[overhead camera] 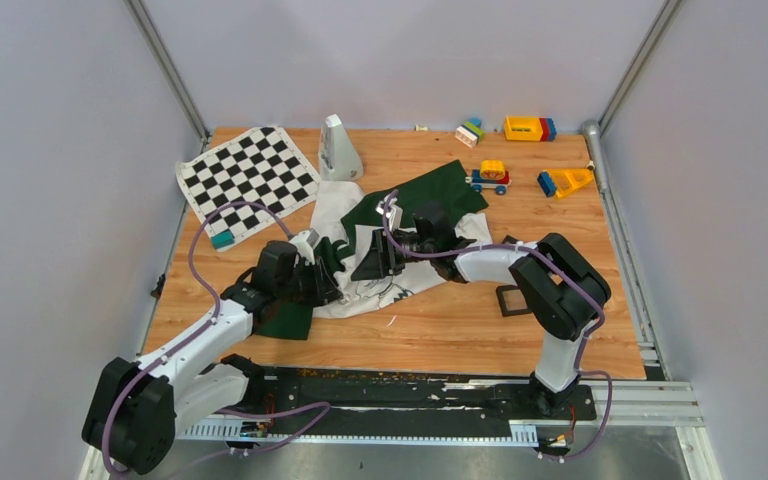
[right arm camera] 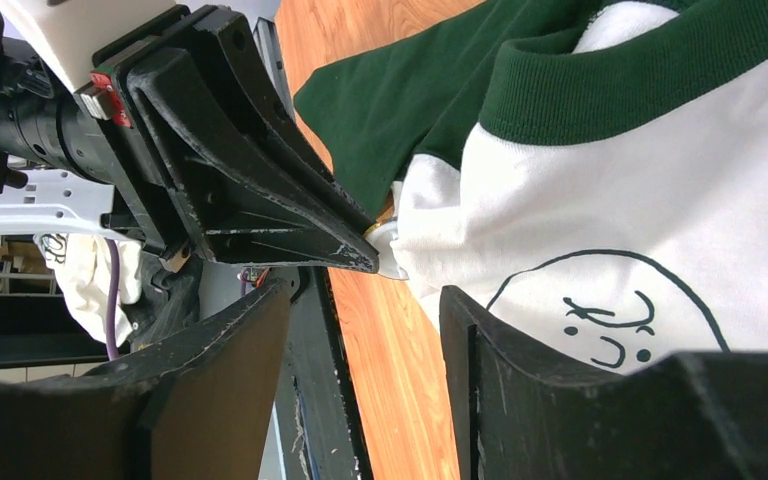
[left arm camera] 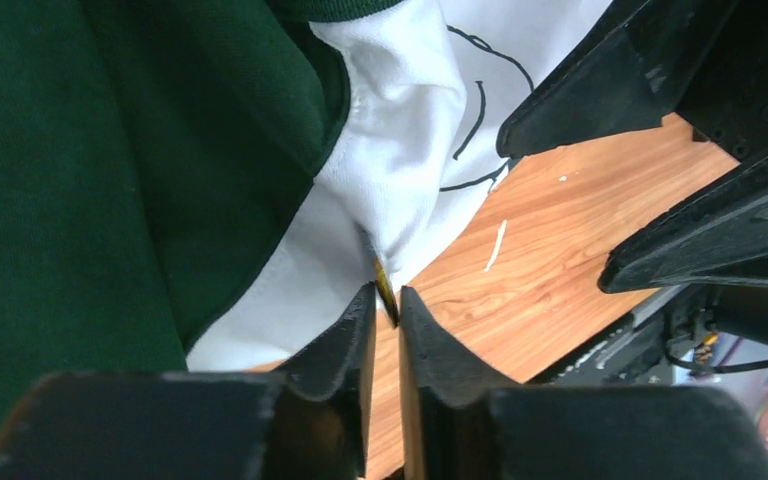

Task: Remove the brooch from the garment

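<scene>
My left end effector is closed down to a sliver on the brooch, a gold slip standing out of a pinched fold of white cloth at the near hem of the garment; the garment lies crumpled in the middle of the tabletop, its green sleeve spread to the far side. My right end effector is spread wide with nothing between its fingers; it faces the left one just to its right, and those black fingers crowd the right of the left wrist view, close by the same fold. Around them: a chequered mat far left, with a teal block at its near edge; a white cone-shaped thing beside the mat; coloured toy bricks and a toy car far right; a small black square tray near right. The chest carries a black line-drawn face; a red tag on the left end effector is too small for me to read.
</scene>
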Tool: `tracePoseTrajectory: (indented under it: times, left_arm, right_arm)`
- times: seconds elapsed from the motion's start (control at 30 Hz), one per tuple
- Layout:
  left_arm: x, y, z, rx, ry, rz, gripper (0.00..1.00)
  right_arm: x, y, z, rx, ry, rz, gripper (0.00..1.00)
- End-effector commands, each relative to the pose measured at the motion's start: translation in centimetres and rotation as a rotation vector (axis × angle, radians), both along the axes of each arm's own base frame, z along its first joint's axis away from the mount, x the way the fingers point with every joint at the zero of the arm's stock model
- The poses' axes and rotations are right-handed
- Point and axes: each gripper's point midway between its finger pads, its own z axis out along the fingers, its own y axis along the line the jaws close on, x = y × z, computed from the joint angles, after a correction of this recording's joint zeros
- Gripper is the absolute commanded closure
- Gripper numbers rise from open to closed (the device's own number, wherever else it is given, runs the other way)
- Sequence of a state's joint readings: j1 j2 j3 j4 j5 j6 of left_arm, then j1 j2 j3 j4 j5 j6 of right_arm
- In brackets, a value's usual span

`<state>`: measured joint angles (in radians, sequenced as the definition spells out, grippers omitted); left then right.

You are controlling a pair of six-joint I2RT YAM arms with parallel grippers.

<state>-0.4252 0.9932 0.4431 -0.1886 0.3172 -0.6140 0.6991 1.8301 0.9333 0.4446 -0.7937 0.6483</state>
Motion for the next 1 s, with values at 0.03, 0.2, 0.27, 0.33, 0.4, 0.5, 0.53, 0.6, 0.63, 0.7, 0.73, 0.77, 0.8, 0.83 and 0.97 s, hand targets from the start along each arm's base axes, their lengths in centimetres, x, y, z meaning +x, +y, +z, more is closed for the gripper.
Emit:
tracePoseTrajectory:
  times: [0.03,0.2,0.27,0.33,0.4,0.5,0.53,0.6,0.63,0.7,0.73,0.77,0.8,0.83,0.97]
  left_arm:
    - [1.0,-0.2,1.0,-0.006,-0.052,-0.003,0.97]
    - [0.7,-0.2,2.1,-0.001,-0.05,-0.022,1.0]
    - [0.4,-0.7,3.0,-0.024,-0.044,-0.047,1.0]
    - [-0.1,-1.4,4.2,-0.069,-0.04,-0.087,1.0]
    - [-0.4,-2.1,5.3,-0.112,-0.047,-0.111,1.0]
    - [-0.6,-2.7,6.9,-0.163,-0.06,-0.131,1.0]
    - [-0.7,-2.9,7.2,-0.174,-0.061,-0.138,1.0]
    - [-0.7,-3.0,7.7,-0.187,-0.065,-0.145,1.0]
    - [-0.7,-2.9,7.8,-0.191,-0.066,-0.144,1.0]
    - [-0.6,-2.8,7.9,-0.198,-0.066,-0.146,1.0]
    - [-0.7,-2.9,8.0,-0.205,-0.068,-0.151,1.0]
    - [-0.6,-2.8,8.0,-0.209,-0.068,-0.148,1.0]
    - [-0.6,-2.9,8.1,-0.221,-0.07,-0.153,1.0]
    - [-0.5,-2.9,8.2,-0.23,-0.069,-0.151,1.0]
    - [-0.4,-3.0,8.7,-0.27,-0.071,-0.157,1.0]
  right_arm:
    - [0.7,0.7,1.5,0.025,-0.051,0.003,0.42]
    - [0.5,0.7,1.6,0.027,-0.054,0.012,0.32]
    - [0.5,0.7,1.6,0.028,-0.055,0.013,0.3]
    - [0.3,0.8,1.7,0.032,-0.056,0.023,0.3]
    - [0.0,0.9,1.9,0.042,-0.067,0.038,0.3]
    - [-0.5,1.1,2.2,0.055,-0.083,0.058,0.31]
    - [-0.6,1.0,2.2,0.059,-0.088,0.061,0.32]
    - [-0.9,1.0,2.5,0.072,-0.098,0.071,0.34]
    - [-1.0,0.9,2.6,0.079,-0.102,0.074,0.35]
    - [-1.3,0.9,2.8,0.091,-0.107,0.09,0.38]
    - [-1.4,0.9,2.9,0.097,-0.11,0.098,0.4]
    - [-1.6,0.9,3.0,0.104,-0.112,0.106,0.41]
    - [-1.7,0.9,3.0,0.11,-0.112,0.112,0.43]
    - [-1.8,0.9,3.1,0.116,-0.114,0.117,0.44]
    - [-2.1,0.8,3.4,0.134,-0.12,0.128,0.47]
